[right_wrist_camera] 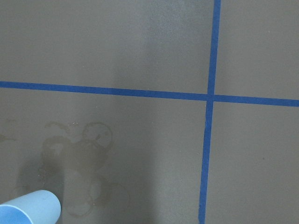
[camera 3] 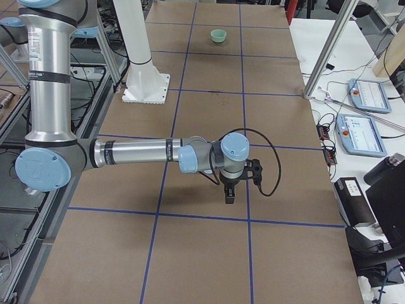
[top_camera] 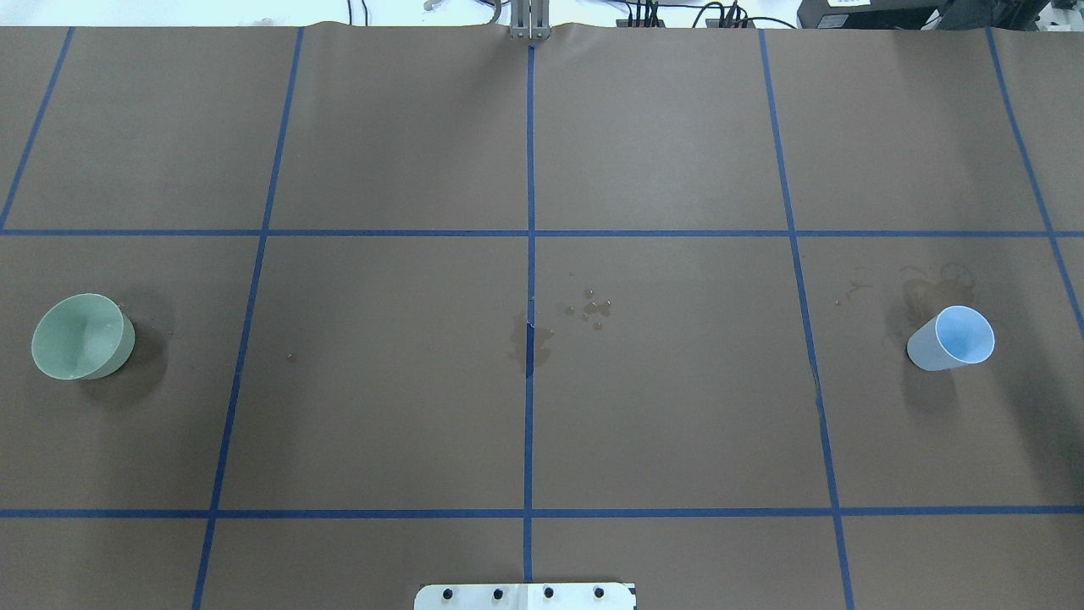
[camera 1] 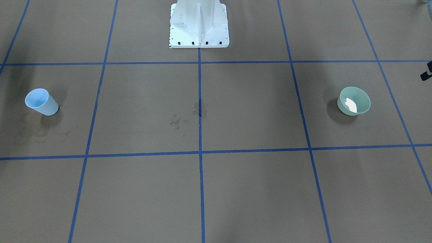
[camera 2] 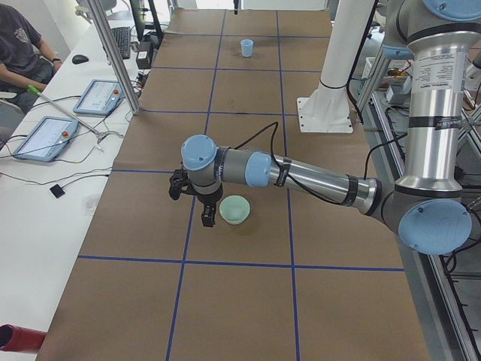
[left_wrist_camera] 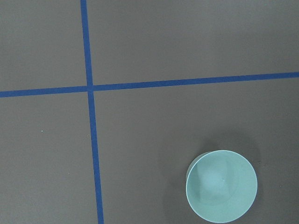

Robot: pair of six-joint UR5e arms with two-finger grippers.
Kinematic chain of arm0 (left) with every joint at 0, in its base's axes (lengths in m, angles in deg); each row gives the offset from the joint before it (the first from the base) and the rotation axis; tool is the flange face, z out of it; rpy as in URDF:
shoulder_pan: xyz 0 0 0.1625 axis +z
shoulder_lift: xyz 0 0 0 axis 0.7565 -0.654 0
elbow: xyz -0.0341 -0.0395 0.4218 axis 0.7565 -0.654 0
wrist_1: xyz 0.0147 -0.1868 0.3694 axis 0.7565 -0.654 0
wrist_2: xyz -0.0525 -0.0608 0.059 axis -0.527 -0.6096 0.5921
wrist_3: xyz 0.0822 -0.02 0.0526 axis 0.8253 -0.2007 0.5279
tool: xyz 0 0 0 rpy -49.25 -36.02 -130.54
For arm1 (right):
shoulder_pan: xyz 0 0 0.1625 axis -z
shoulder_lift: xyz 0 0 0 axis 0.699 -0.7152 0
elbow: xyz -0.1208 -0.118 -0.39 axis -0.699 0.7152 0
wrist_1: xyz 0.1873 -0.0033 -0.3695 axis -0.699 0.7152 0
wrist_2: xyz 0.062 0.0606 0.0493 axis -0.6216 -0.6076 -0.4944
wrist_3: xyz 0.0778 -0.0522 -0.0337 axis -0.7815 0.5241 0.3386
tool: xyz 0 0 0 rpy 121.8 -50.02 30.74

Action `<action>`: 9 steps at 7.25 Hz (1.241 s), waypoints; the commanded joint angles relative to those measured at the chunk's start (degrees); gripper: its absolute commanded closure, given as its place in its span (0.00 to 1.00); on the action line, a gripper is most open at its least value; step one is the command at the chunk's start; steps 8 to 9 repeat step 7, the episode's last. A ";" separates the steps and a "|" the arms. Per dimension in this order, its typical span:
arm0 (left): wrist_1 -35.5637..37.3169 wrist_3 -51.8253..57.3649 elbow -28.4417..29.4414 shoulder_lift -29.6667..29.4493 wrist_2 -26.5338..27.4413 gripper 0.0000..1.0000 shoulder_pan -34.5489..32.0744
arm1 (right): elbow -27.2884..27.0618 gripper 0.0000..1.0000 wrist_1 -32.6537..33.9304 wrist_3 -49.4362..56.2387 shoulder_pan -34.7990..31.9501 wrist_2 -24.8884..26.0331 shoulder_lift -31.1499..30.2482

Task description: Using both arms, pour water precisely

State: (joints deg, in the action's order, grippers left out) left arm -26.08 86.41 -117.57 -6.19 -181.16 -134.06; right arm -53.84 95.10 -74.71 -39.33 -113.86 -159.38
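Observation:
A pale green cup (top_camera: 83,336) stands upright on the robot's left side of the brown table; it also shows in the front view (camera 1: 353,101), the left wrist view (left_wrist_camera: 222,191) and both side views (camera 2: 234,209) (camera 3: 218,35). A shiny white glint of water (camera 1: 351,105) lies inside it. A light blue cup (top_camera: 952,339) stands upright on the right side (camera 1: 41,102) (right_wrist_camera: 30,208) (camera 2: 246,47). My left gripper (camera 2: 192,203) hangs just beside the green cup; I cannot tell if it is open. My right gripper (camera 3: 239,182) hovers over the blue cup's area and hides the cup there; I cannot tell its state.
Spilled droplets (top_camera: 592,310) and a wet patch (top_camera: 529,339) lie at the table's centre. Dried water rings (right_wrist_camera: 84,158) mark the paper by the blue cup. The white pedestal (camera 1: 199,25) stands at the robot's edge. Desks with tablets (camera 2: 98,94) and a seated person (camera 2: 19,45) flank the table.

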 commanded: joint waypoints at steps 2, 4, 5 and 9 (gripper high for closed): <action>0.01 0.05 0.32 -0.07 0.40 0.00 0.00 | 0.44 0.00 0.00 0.15 0.00 0.02 -0.11; 0.01 -0.21 -0.03 -0.51 1.45 0.00 0.00 | 1.49 0.00 0.00 -0.12 0.00 0.02 -0.02; 0.01 -0.39 -0.29 -0.51 1.28 0.00 0.00 | 1.50 0.00 0.00 -0.12 0.00 -0.06 0.06; 0.01 -0.39 -0.30 -0.60 1.54 0.00 0.00 | 1.42 0.00 -2.53 -0.55 0.26 -0.24 -0.02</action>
